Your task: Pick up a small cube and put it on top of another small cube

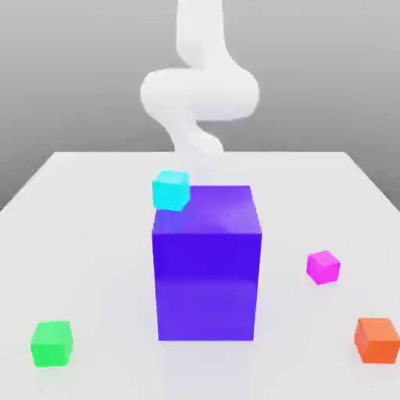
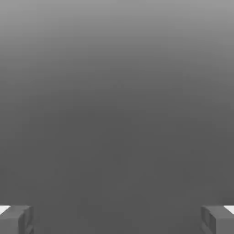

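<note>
- Exterior view: white tabletop carrying five blocks, with the white robot arm rising in front of the far edge.
- Small plain magenta cube sits on the tabletop toward the edge at the exterior view's right, about mid-depth, well apart from the arm.
- Magenta cube rests flat, turned so one vertical corner faces the camera; all sides look equal, so no long axis.
- Big glossy blue-violet block stands upright at the tabletop's centre, hiding the arm's lower part.
- Small cyan cube shows just beside the big block's upper far corner at the exterior view's left; cannot tell if they touch or what it rests on.
- Small green cube near the near corner at the exterior view's left; small orange cube near the near corner at the right.
- Hand view: gripper with two grey fingertips at opposite picture edges, jaws wide apart, nothing between them, plain grey backdrop.
- No labels or writing on anything.
</note>
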### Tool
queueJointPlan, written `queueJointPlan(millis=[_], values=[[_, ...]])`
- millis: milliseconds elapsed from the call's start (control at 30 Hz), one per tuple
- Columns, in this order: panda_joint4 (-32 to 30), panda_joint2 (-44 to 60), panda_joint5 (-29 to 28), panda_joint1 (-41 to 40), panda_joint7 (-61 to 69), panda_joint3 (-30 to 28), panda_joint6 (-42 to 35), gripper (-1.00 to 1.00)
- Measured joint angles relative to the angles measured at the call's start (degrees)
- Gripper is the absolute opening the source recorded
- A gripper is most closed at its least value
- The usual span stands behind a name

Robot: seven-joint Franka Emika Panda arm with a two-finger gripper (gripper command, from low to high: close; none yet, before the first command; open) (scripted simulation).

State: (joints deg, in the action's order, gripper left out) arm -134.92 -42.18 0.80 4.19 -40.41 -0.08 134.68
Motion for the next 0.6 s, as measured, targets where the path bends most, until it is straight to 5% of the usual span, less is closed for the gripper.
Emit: queueJointPlan(millis=[600], values=[[-22.7,26.4,4.4,28.8,38.1,4.1,20.9,0.0]])
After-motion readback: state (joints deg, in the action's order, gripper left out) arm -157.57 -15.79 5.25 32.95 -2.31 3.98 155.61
